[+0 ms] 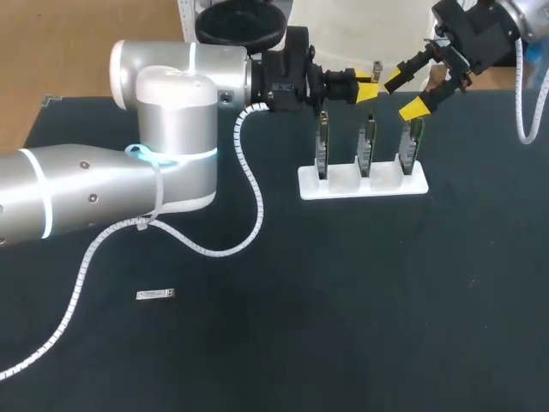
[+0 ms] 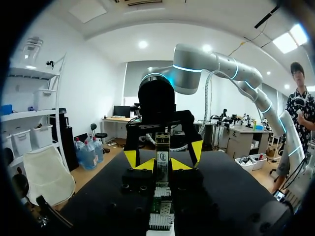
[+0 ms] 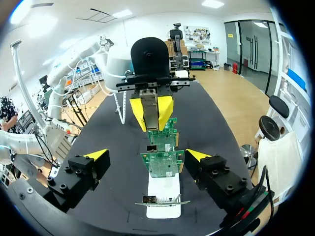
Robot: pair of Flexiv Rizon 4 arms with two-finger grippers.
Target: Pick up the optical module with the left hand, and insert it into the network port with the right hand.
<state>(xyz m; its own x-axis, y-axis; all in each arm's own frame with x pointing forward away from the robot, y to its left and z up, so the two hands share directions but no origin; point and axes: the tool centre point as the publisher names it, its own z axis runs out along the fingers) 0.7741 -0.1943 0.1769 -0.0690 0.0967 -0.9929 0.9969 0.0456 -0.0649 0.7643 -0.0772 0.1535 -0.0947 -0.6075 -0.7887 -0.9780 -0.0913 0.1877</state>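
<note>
Left gripper (image 1: 365,92) clamps the optical module (image 3: 149,109) over the network cards (image 1: 366,142) in their white stand (image 1: 388,183), presumably so the right gripper (image 1: 404,93), spread wide opposite, can take it for insertion.

Silver arm (image 1: 77,202) ringed in glowing cyan, white spiral cable (image 1: 250,174) — black left gripper (image 1: 367,89), yellow-tipped.

3 network cards (image 1: 367,146), 1 white stand (image 1: 343,184), 2 optical modules (image 1: 156,294)
</note>
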